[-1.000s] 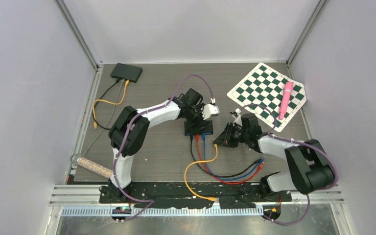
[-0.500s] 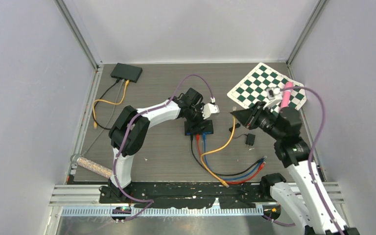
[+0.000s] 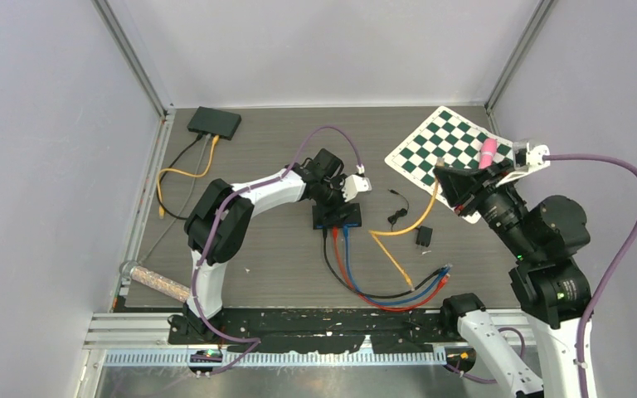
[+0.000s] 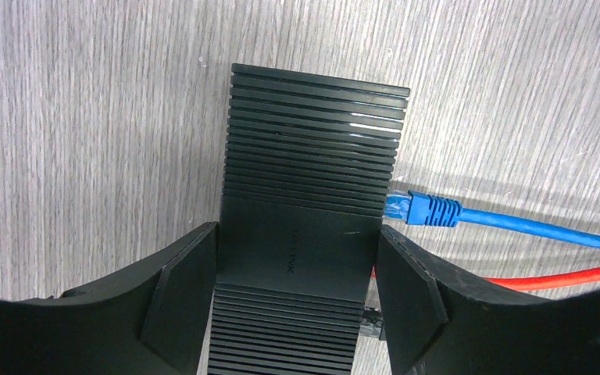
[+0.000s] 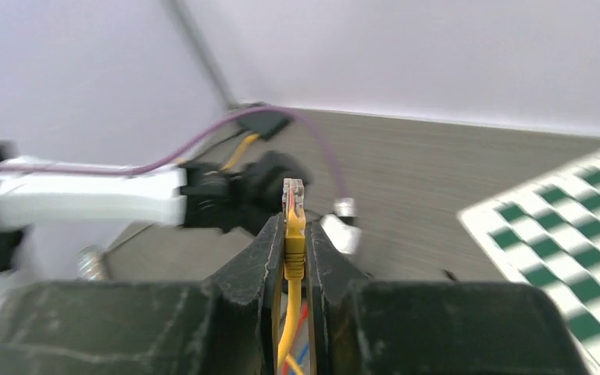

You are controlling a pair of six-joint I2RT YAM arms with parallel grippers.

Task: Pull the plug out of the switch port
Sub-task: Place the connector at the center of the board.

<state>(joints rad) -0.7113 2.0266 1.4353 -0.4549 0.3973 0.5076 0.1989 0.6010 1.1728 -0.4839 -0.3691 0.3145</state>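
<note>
The black switch [image 4: 316,141] lies on the table with a blue plug [image 4: 426,209] and a red cable [image 4: 562,275] still in its ports. My left gripper [image 4: 297,234] is shut on the switch, one finger pressed against each side. In the top view the switch [image 3: 337,220] sits mid-table under that gripper [image 3: 336,207]. My right gripper [image 5: 292,234] is shut on the yellow plug [image 5: 293,223], whose clear tip pokes out above the fingers. The gripper [image 3: 441,174] hangs high over the table's right side, well clear of the switch. The yellow cable [image 3: 402,232] trails down from it to the table.
A green-and-white chessboard mat [image 3: 431,149] with a pink object [image 3: 488,153] lies at the back right. A second black box [image 3: 214,122] with cables sits back left. A small black adapter [image 3: 424,236], looped black, red and blue cables [image 3: 381,294] and a glittery tube [image 3: 156,282] lie nearer.
My right arm has risen and swung right from beside the switch, carrying the yellow plug away and dragging its cable along. The left gripper and the switch have stayed put.
</note>
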